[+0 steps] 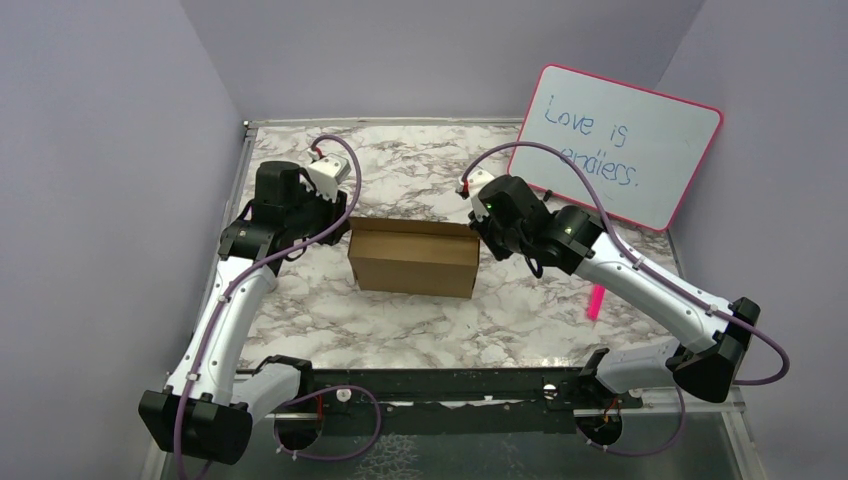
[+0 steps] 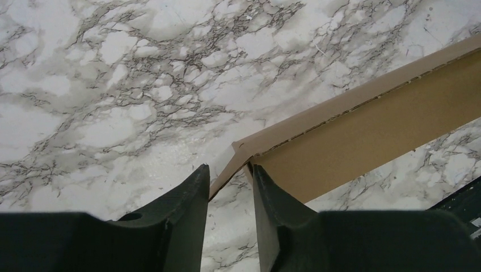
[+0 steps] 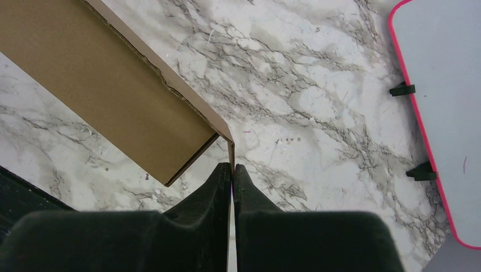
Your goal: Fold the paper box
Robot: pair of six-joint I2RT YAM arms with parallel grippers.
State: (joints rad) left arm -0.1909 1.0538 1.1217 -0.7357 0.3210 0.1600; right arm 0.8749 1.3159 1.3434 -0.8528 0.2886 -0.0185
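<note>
The paper box [image 1: 412, 258] is a plain brown cardboard box standing on the marble table [image 1: 420, 170] between both arms. My left gripper [image 1: 338, 225] is at the box's left end. In the left wrist view its fingers [image 2: 193, 195] stand a little apart around a slanted end flap of the box [image 2: 368, 136], with marble showing in the gap at the left gripper [image 2: 230, 170]. My right gripper [image 1: 482, 228] is at the right end. In the right wrist view the right gripper [image 3: 232, 165] is shut on a thin end flap of the box [image 3: 113, 96].
A pink-rimmed whiteboard [image 1: 625, 145] with blue writing leans at the back right, its edge also in the right wrist view as the whiteboard [image 3: 442, 113]. A pink marker [image 1: 596, 301] lies on the table by the right arm. Purple walls close in the sides.
</note>
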